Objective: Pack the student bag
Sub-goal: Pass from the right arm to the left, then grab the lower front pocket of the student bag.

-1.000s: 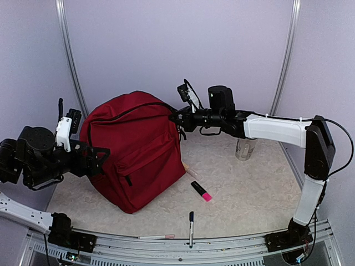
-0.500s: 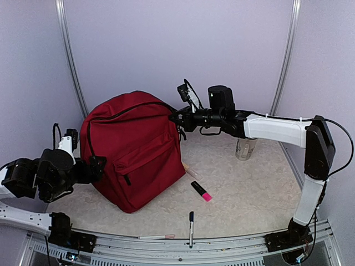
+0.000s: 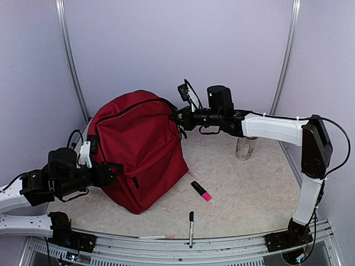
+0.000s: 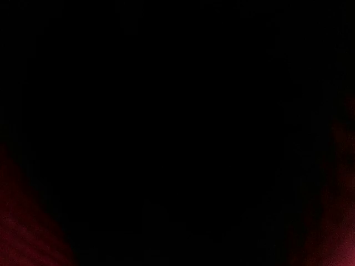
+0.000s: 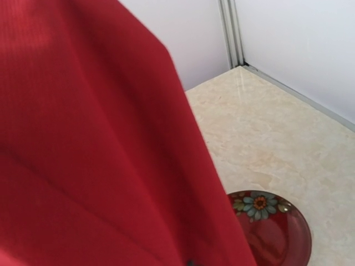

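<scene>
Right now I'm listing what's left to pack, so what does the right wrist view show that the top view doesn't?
Only the right wrist view: a small round red dish with a flower pattern, on the table beside the student bag. Only the top view: both arms, the right gripper at the bag's top, the left gripper against its lower side, a pink highlighter, a dark pen, a thin pink pen, a clear jar. Both: the red bag and the pale table.

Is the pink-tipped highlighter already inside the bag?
No, the highlighter lies in the open on the table, beside the student bag on the right arm's side.
</scene>
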Available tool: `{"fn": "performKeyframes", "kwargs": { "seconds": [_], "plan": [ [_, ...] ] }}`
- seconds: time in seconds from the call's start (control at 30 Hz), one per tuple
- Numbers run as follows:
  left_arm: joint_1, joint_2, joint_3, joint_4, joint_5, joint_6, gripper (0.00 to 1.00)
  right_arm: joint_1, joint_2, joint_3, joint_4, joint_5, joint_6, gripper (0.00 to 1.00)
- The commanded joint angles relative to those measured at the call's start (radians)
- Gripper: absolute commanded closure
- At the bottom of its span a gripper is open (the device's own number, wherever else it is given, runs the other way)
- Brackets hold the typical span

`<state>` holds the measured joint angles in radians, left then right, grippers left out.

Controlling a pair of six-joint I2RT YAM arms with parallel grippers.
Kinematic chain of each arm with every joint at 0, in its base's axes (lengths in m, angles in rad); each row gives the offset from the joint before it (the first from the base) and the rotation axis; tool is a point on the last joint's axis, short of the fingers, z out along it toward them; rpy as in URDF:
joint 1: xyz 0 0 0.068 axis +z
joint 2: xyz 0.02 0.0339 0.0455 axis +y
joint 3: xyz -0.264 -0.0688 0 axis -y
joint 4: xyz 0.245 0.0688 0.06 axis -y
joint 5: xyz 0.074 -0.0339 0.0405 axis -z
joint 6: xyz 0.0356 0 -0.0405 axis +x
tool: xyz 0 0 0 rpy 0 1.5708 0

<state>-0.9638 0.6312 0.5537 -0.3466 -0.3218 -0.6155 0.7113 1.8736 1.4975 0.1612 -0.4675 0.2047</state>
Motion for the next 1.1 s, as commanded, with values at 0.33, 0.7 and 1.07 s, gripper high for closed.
{"fn": "performKeyframes", "kwargs": {
  "seconds": [0.33,0.7,1.07],
  "plan": [
    [-0.003,-0.003,-0.016,0.134,0.103,0.008,1.0,-0.01,-0.136,-0.006,-0.113,0.168,-0.059,0.4],
    [-0.034,0.003,0.006,0.134,0.052,0.025,1.0,0.236,-0.48,-0.491,0.072,0.472,-0.081,0.56],
    [-0.07,0.022,0.013,0.142,0.021,0.026,1.0,0.502,-0.212,-0.487,0.304,0.396,0.035,0.54]
  ]
}}
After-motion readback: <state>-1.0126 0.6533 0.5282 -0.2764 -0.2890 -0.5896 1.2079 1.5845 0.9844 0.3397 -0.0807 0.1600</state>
